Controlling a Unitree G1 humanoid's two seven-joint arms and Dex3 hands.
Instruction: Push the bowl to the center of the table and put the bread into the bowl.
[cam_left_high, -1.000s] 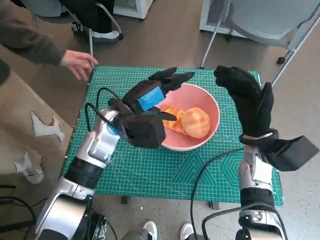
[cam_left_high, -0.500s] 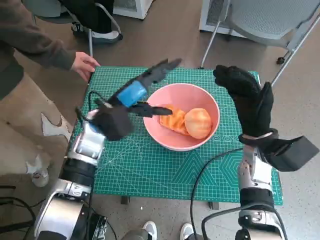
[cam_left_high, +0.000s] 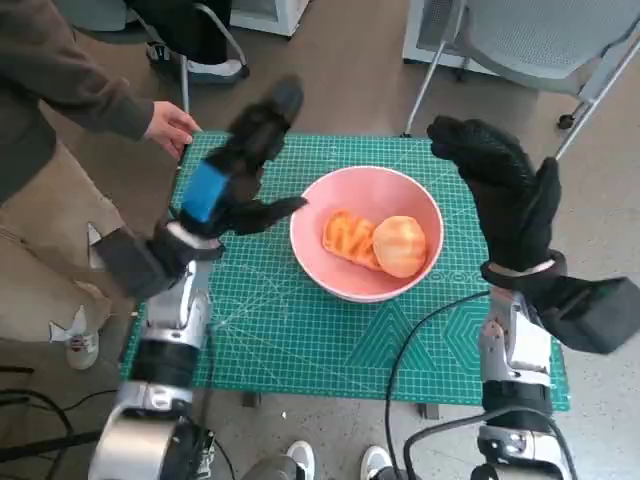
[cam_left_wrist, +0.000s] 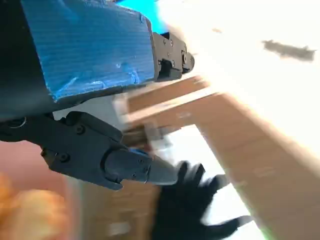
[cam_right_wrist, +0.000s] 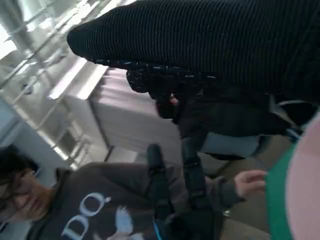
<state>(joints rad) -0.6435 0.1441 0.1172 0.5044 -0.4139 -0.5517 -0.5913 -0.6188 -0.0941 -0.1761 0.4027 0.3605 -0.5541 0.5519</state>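
Note:
The pink bowl (cam_left_high: 364, 176) stands near the middle of the green mat (cam_left_high: 300, 335). Two pieces of bread lie in it: a ridged orange piece (cam_left_high: 346, 236) and a round bun (cam_left_high: 400, 246). My left hand (cam_left_high: 235, 172) is raised left of the bowl, blurred, fingers spread, holding nothing. My gloved right hand (cam_left_high: 505, 195) stands upright just right of the bowl, open and apart from it. The left wrist view shows the blue-taped back (cam_left_wrist: 85, 45), empty black fingers (cam_left_wrist: 125, 167) and the right hand (cam_left_wrist: 192, 210) beyond. In the right wrist view the glove (cam_right_wrist: 200, 45) hides part; the bowl's rim (cam_right_wrist: 306, 190) shows.
A person sits at the table's far left, one hand (cam_left_high: 170, 128) at the mat's corner; the person (cam_right_wrist: 85, 210) also appears in the right wrist view. A grey chair (cam_left_high: 540, 40) stands behind the table on the right. Feet (cam_left_high: 300, 460) show at the near edge.
My left hand has left the bowl's rim, swinging left and upward with its fingers spread. The bowl, the bread and my right hand have hardly moved.

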